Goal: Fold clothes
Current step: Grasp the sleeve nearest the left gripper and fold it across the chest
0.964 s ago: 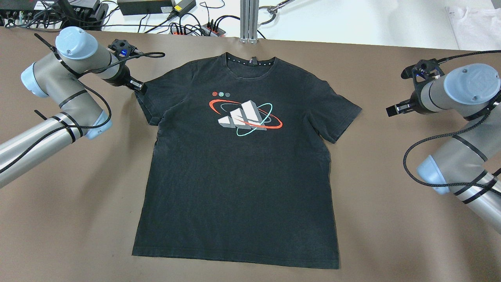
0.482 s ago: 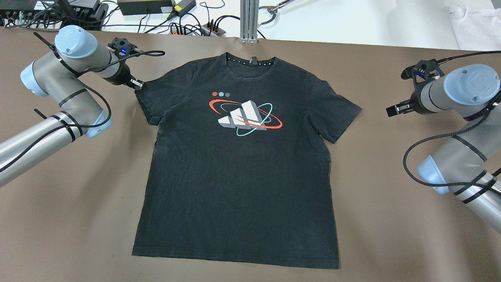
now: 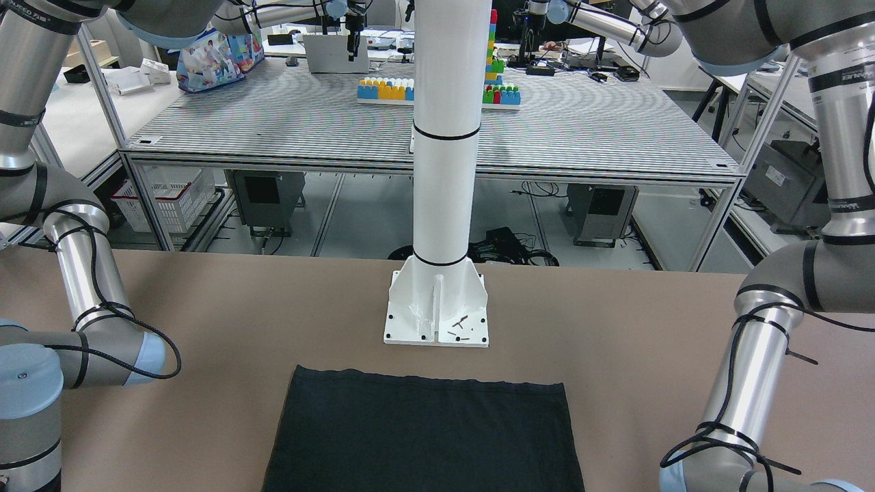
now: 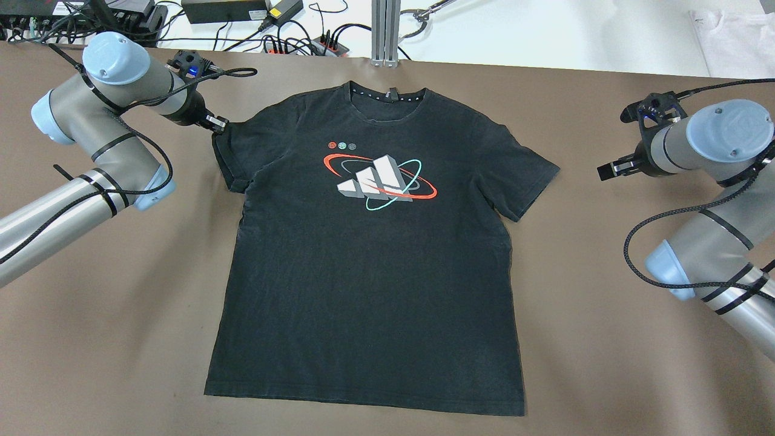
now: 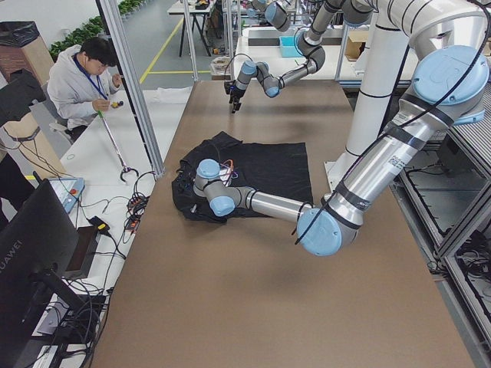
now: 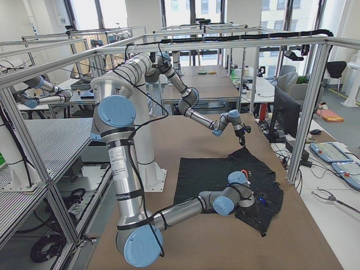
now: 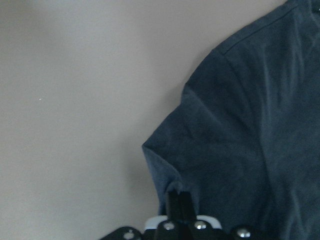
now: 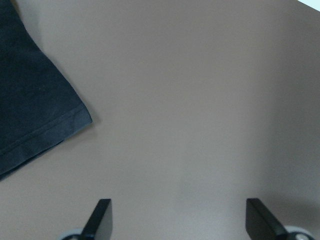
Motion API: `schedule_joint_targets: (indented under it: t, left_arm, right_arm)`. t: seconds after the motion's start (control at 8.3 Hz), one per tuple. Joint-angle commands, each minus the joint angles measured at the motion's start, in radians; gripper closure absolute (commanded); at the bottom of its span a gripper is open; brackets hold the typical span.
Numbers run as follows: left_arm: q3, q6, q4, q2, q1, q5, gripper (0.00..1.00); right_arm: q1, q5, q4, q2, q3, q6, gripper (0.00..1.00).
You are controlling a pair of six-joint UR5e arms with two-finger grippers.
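Observation:
The clothes are one black T-shirt with a red, white and teal print, lying flat and face up on the brown table, collar at the far edge. Its hem faces the white pillar. My left gripper sits at the tip of the shirt's left sleeve. In the left wrist view its fingers are pressed together with sleeve fabric bunched around them. My right gripper hovers over bare table right of the other sleeve, apart from it. Its fingertips stand wide apart with nothing between them.
The white pillar's base plate is bolted to the table just beyond the hem. An aluminium post, cables and power strips line the far edge. A white cloth lies at the far right. A person sits beside the table.
My left gripper has shifted a little toward the far edge and inward at the sleeve tip, and the sleeve corner has bunched slightly with it. The right arm has not moved.

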Motion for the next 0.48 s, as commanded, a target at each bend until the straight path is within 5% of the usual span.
schedule_joint_targets:
  t: [0.0,0.36]
  left_arm:
    - [-0.116,-0.250,0.005,-0.017,0.041,0.014,1.00]
    - [-0.110,-0.422,0.095,-0.149,0.204,0.212,1.00]
  right_arm:
    - [-0.002,0.002,0.001,0.000,0.001,0.018,0.06]
    - [-0.014,0.002,0.001,0.000,0.001,0.023,0.06]
